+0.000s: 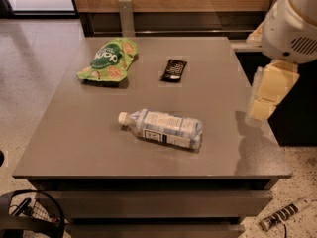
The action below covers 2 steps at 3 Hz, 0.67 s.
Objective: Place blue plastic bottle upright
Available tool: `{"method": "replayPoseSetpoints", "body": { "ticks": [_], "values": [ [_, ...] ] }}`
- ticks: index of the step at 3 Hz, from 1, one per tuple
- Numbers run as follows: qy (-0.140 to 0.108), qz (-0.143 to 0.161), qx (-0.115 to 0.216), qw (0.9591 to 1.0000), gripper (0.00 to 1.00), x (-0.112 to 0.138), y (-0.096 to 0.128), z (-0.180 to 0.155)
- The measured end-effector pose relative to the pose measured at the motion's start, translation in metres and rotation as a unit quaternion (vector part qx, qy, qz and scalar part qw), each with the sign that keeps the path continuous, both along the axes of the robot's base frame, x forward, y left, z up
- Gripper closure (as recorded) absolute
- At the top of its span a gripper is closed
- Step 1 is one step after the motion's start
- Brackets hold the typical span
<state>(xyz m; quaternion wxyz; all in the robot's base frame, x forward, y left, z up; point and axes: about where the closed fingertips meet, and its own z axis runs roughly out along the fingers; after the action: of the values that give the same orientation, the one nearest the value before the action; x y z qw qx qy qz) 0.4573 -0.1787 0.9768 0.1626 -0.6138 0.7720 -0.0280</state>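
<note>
The blue plastic bottle [163, 128] lies on its side near the middle front of the grey table [74, 133]. Its white cap points left and its label with the dark print panel faces up. My gripper [267, 94] hangs from the white arm [292, 24] at the right, above the table's right edge. It is well to the right of the bottle, does not touch it, and holds nothing that I can see.
A green snack bag [110, 59] lies at the back left of the table. A small black packet [174, 70] lies at the back middle. A wooden wall and metal posts stand behind. Dark furniture is on the right, and a wire object [29, 214] is on the floor at the front left.
</note>
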Motion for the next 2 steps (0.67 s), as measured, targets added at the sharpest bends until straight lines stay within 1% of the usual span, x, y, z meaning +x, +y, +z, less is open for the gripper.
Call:
{"method": "replayPoseSetpoints", "body": {
  "ticks": [1, 2],
  "values": [
    [0.048, -0.007, -0.006, 0.9988, 0.0, 0.013, 0.033, -0.019],
    [0.081, -0.038, -0.021, 0.9958, 0.0, 0.016, 0.059, -0.034]
  ]
}}
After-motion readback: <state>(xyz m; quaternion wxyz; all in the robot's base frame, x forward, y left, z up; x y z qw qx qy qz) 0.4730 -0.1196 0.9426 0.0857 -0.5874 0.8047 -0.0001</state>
